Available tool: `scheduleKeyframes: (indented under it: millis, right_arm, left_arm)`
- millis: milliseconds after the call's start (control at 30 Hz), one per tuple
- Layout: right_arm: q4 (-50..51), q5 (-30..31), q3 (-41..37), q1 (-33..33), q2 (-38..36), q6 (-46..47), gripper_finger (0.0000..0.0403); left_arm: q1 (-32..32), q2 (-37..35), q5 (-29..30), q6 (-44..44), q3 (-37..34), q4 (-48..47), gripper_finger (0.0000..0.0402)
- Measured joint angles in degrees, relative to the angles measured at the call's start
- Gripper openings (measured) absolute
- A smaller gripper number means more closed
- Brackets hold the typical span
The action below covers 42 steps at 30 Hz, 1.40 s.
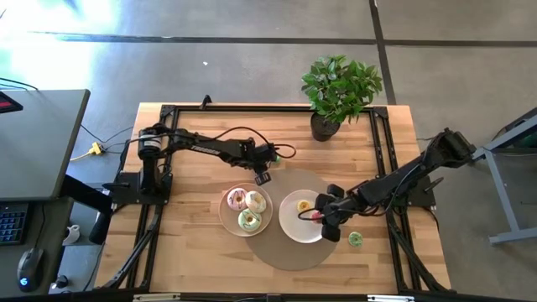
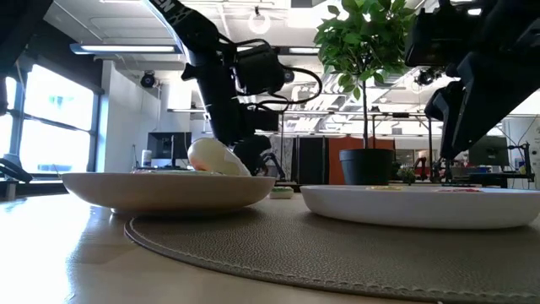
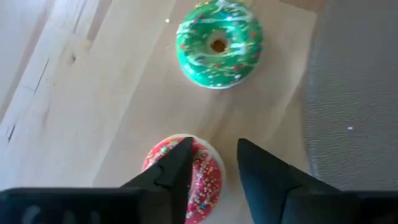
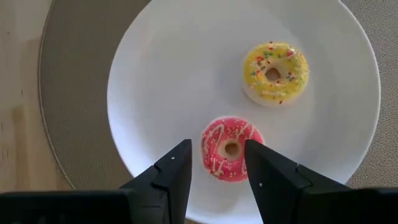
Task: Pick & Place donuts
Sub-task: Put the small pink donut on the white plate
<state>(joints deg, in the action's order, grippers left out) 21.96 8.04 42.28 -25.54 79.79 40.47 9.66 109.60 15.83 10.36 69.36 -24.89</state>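
Three larger donuts, pink (image 1: 237, 199), cream-white (image 1: 255, 201) and green iced (image 1: 249, 221), lie on the left white plate (image 1: 225, 214). A tiny yellow donut (image 4: 273, 71) and a tiny pink one (image 4: 231, 148) lie on the right plate (image 4: 155, 74). My right gripper (image 4: 217, 146) hangs open above the pink one, well clear of the plate in the low view. My left gripper (image 3: 214, 149) is open, low over the wood beside the mat, with a tiny red donut (image 3: 202, 180) partly under one finger. A tiny green donut (image 3: 219, 43) lies on the wood beyond it. My left gripper comes down from above at the tiny red donut's rim (image 3: 163, 154), which lies flat on the wood. One finger (image 3: 177, 165) overlaps that rim in the wrist view. I cannot tell whether it touches.
A round grey mat (image 1: 289, 252) lies under both plates. A potted plant (image 1: 338, 92) stands at the table's far edge. Another tiny green donut (image 1: 355, 240) lies on the wood to the right of the right plate. Black rails frame the table top.
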Motion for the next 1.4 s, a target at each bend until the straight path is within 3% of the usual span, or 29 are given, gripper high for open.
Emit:
scheduleKeyframes:
  millis: [267, 433, 667, 867, 1133, 1400]
  right_arm:
    - [-0.1, 0.4, 0.0, 0.0, 0.0, 0.0, 0.0144]
    - [-0.2, 0.4, 0.0, 0.0, 0.0, 2.7, 0.0144]
    - [0.4, 0.1, 0.0, -0.2, -2.1, 4.6, 0.0144]
    - [0.4, 1.2, 0.0, -0.2, -4.9, 4.5, 0.0144]
    - [0.5, 2.8, 0.0, -0.2, -6.1, 3.0, 0.0144]
    - [0.1, 4.4, 0.0, -0.2, -6.1, -0.5, 0.0144]
  left_arm:
    - [2.6, 0.0, 0.0, -1.0, 0.0, -3.3, 0.001]
    - [2.5, -0.7, -1.9, -1.1, 0.4, -3.7, 0.0009]
    - [-3.8, -0.7, -9.2, -4.1, 7.1, -3.2, 0.0002]
    - [-12.3, -0.7, -9.1, -11.2, 10.4, 2.5, 0.0001]
    - [-19.5, 1.2, -9.3, -9.6, 10.9, 8.1, 0.0001]
    - [-20.6, 5.0, -9.3, -7.6, 10.8, 10.7, 0.0055]
